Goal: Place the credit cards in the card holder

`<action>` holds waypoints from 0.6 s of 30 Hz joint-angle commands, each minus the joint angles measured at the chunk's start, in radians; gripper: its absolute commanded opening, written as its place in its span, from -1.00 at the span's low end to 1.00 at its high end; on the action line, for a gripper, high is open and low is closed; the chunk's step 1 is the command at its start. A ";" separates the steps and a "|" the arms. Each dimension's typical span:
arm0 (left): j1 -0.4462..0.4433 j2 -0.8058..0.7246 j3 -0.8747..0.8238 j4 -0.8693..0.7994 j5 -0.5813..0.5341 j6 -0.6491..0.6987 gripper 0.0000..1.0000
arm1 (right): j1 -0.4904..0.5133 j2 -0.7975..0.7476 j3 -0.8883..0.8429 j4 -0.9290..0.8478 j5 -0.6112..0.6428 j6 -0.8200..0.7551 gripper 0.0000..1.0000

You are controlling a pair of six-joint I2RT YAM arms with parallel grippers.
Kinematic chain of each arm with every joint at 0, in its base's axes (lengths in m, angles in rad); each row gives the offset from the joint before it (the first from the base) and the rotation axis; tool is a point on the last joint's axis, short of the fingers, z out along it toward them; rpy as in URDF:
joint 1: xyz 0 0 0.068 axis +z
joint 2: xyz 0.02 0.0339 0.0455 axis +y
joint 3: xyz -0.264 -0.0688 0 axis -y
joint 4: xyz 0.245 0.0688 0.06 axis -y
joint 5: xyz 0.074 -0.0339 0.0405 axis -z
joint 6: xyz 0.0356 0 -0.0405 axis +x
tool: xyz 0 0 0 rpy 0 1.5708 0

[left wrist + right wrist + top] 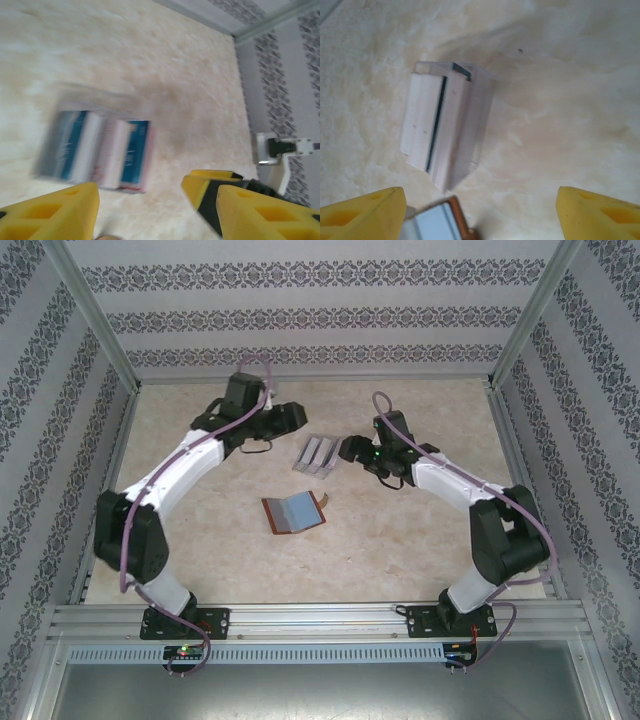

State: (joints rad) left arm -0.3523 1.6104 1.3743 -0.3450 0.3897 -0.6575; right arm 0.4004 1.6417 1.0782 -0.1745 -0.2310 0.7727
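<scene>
Yellow fingers (365, 215) stand far apart at the bottom of the right wrist view, so the right gripper (482, 212) is released and grasps nothing. Between them the corner of the holder (437, 225) shows, with the cards (447, 127) lying just beyond it as an overlapped pale stack. The left gripper (142, 200) is likewise spread wide and empty, hanging above the table (190, 75) with the cards (95, 150) below and to its right; they are blurred there, with blue, white and reddish faces. The table is a pale, marbled beige sheet. It is boxed in by walls (320, 320) papered with dark ornamental bands, with metal posts (95, 315) in the corners and a ribbed rail (320, 618) along the near edge where both bases are bolted. From above, the left arm rises from its base, bends outward at the left edge, then sweeps up and right, so the left gripper (290, 415) points rightward near the far side. The right arm mirrors it, elbow out at the right, forearm reaching up and left, the right gripper (350, 448) aimed left. The cards (317, 454) lie between the two grippers, closer to the right one. The holder (296, 512) lies open nearer the bases, just beside the cards and apart from them, grey-blue inside up, its brown tab on the right.
</scene>
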 commanded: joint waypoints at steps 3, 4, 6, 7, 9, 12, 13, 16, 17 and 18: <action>0.042 -0.087 -0.194 -0.073 -0.160 0.114 0.43 | 0.046 0.105 0.116 -0.043 0.013 0.071 0.48; 0.049 -0.093 -0.227 -0.066 -0.181 0.129 0.45 | 0.055 0.121 0.138 -0.050 0.023 0.074 0.46; 0.052 -0.092 -0.273 -0.052 -0.229 0.154 0.46 | 0.067 0.144 0.165 -0.055 0.034 0.085 0.39; 0.058 -0.089 -0.292 -0.039 -0.239 0.158 0.46 | 0.072 0.153 0.175 -0.054 0.043 0.092 0.34; 0.070 -0.082 -0.318 -0.002 -0.217 0.162 0.46 | 0.078 0.166 0.189 -0.053 0.054 0.102 0.26; 0.070 -0.082 -0.359 0.083 -0.170 0.160 0.45 | 0.078 0.183 0.201 -0.048 0.050 0.121 0.17; 0.070 -0.078 -0.364 0.092 -0.165 0.166 0.45 | 0.080 0.188 0.205 -0.046 0.046 0.125 0.17; 0.073 -0.057 -0.346 0.053 -0.198 0.194 0.43 | 0.080 0.198 0.213 -0.043 0.040 0.134 0.14; 0.076 -0.054 -0.349 0.049 -0.211 0.196 0.42 | 0.080 0.203 0.215 -0.043 0.039 0.138 0.14; 0.076 -0.053 -0.361 0.055 -0.221 0.194 0.42 | 0.080 0.210 0.218 -0.041 0.031 0.145 0.14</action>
State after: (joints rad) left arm -0.2893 1.5459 1.0142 -0.3241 0.2062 -0.5030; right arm 0.4782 1.8244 1.2667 -0.2081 -0.2035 0.8898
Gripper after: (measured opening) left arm 0.711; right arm 0.570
